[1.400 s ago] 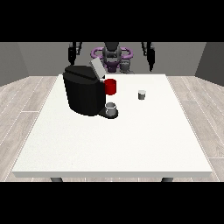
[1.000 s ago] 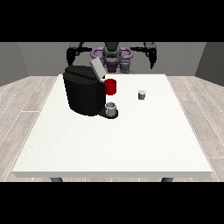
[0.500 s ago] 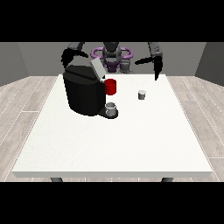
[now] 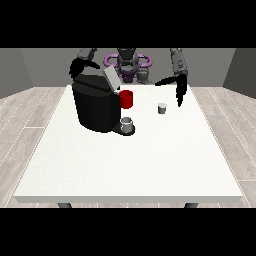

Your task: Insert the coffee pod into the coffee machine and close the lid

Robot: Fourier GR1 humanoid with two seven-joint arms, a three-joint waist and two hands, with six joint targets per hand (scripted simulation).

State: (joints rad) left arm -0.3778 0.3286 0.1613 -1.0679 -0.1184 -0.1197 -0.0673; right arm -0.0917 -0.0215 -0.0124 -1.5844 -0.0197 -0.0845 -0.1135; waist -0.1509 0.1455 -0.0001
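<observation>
The large white rectangular table (image 4: 125,165) fills the frame's centre. On it, upper left of centre, stands the bulky black coffee machine (image 4: 96,106) with its grey lid (image 4: 111,78) tilted open, a red cup (image 4: 126,99) at its side and a small grey cup (image 4: 127,122) on its tray. The small grey cylindrical coffee pod (image 4: 161,108) sits on the table right of centre. The hand at the view's right (image 4: 180,90) hangs just right of it, fingers straight and pointing down, holding nothing. The hand at the view's left (image 4: 78,66) is behind the machine; its fingers cannot be made out. The light pod could tip or skid if the fingers meet it off-centre.
</observation>
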